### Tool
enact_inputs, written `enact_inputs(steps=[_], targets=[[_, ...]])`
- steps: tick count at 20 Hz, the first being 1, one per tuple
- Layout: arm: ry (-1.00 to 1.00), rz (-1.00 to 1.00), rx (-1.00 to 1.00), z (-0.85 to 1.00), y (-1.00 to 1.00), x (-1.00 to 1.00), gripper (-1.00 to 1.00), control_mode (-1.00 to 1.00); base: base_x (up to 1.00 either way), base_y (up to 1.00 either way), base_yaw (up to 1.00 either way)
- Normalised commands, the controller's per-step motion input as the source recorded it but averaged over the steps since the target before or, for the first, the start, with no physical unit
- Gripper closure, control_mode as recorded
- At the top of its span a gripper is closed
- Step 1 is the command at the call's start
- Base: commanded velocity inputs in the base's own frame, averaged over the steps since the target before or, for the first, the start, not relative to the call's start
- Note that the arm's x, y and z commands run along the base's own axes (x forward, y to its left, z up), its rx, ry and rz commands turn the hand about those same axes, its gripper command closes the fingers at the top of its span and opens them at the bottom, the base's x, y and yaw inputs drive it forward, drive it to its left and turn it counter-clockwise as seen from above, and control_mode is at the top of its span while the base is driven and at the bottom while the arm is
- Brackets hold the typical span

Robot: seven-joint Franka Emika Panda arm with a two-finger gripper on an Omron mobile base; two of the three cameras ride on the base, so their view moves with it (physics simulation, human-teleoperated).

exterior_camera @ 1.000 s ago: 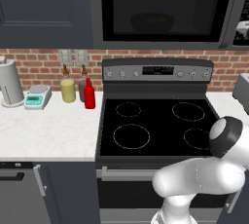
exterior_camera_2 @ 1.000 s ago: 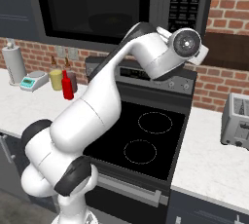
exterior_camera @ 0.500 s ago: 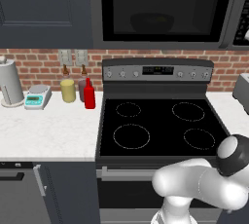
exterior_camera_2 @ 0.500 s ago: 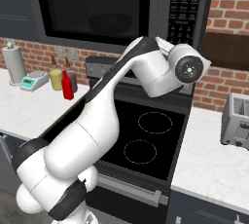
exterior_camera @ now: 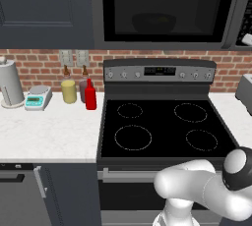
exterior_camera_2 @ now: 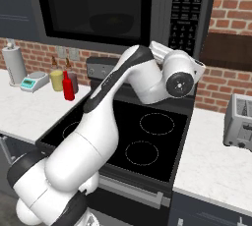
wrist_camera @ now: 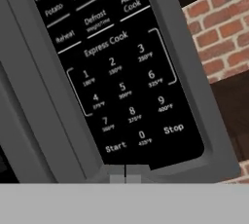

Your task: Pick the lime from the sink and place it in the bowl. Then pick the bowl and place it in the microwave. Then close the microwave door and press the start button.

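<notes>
The microwave (exterior_camera: 167, 9) is a wide dark-grey unit mounted above the stove (exterior_camera: 165, 127), between a dark cabinet (exterior_camera: 47, 9) on the left and a brick wall (exterior_camera_2: 231, 4) on the right. Its door (exterior_camera_2: 93, 9) is shut, a broad panel with a large dark window. Through the glass the black bowl (exterior_camera: 153, 22) shows dimly in the middle of the cavity, with a faint yellow-green patch, the lime (exterior_camera: 162, 19), inside it.

The button panel (wrist_camera: 114, 67) sits on the right end of the microwave. In the hand view it is tilted, black with white lettering: preset keys at the top, a number pad below, and the Start key (wrist_camera: 115, 147) and Stop key (wrist_camera: 173, 129) in the bottom row.

The tool (wrist_camera: 125, 178) is closed, its two tips pressed together with nothing between them. It is just below the lower edge of the panel, nearest the Start key and slightly to its right; whether it touches the microwave cannot be told. In the right base view the hand (exterior_camera_2: 179, 75) hangs below the panel's lower end, above the far right of the stove.
</notes>
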Motion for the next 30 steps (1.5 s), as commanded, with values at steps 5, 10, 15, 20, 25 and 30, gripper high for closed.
enact_inputs(steps=[5,10,15,20,25,30], targets=[[0.00,0.00,-0.02,-0.06,0.08,0.23,1.00,-1.00,0.00,0.00,0.00],[0.00,0.00,-0.01,0.00,0.02,0.10,1.00,-1.00,0.00,0.00,0.00],[-0.05,0.00,0.00,0.00,0.00,0.01,1.00,-1.00,0.00,0.00,0.00],[-0.04,0.00,0.00,0.00,0.00,0.00,1.00,-1.00,0.00,0.00,0.00],[-0.02,0.00,0.00,0.00,0.00,0.01,1.00,-1.00,0.00,0.00,0.00],[-0.02,0.00,0.00,0.01,0.00,0.00,1.00,-1.00,0.00,0.00,0.00]])
